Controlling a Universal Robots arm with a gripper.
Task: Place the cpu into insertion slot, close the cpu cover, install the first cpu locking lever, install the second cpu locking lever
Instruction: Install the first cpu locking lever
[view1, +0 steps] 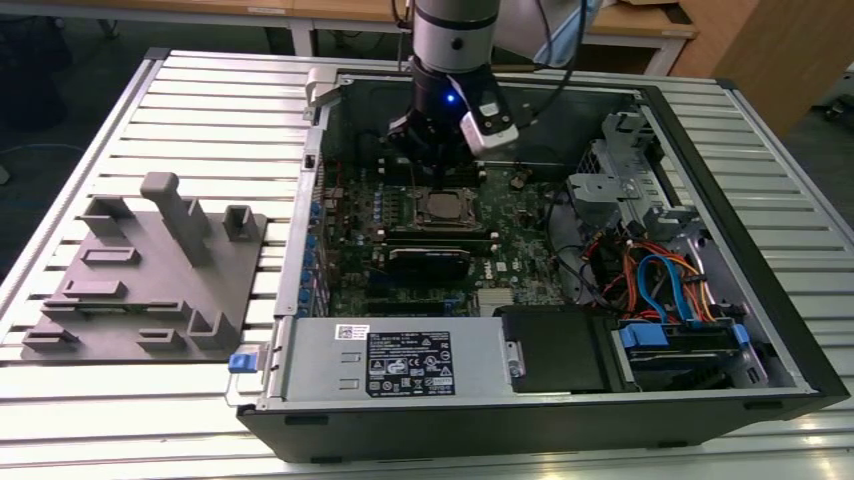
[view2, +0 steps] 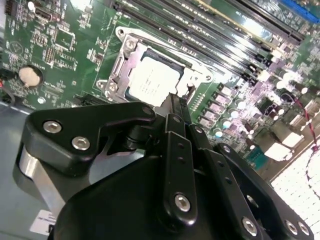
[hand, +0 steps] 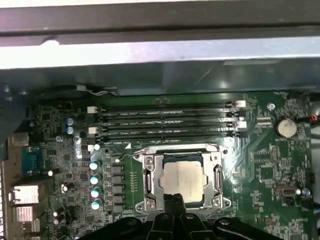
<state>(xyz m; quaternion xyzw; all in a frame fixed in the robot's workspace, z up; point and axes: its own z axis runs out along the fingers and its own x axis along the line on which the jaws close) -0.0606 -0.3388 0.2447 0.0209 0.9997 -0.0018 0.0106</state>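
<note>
Hanging just beside the cpu (hand: 183, 176), the pincer (hand: 175, 199) is pressed together, empty.

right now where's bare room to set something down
Bare table slats beyond and before the grey fixture plate, at the exterior view's left of the computer case. Crowded inside it, where the tool hangs by the cpu.

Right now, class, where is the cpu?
In the first wrist view, the cpu sits framed by the cpu cover, between the memory slots and the claw.
</note>
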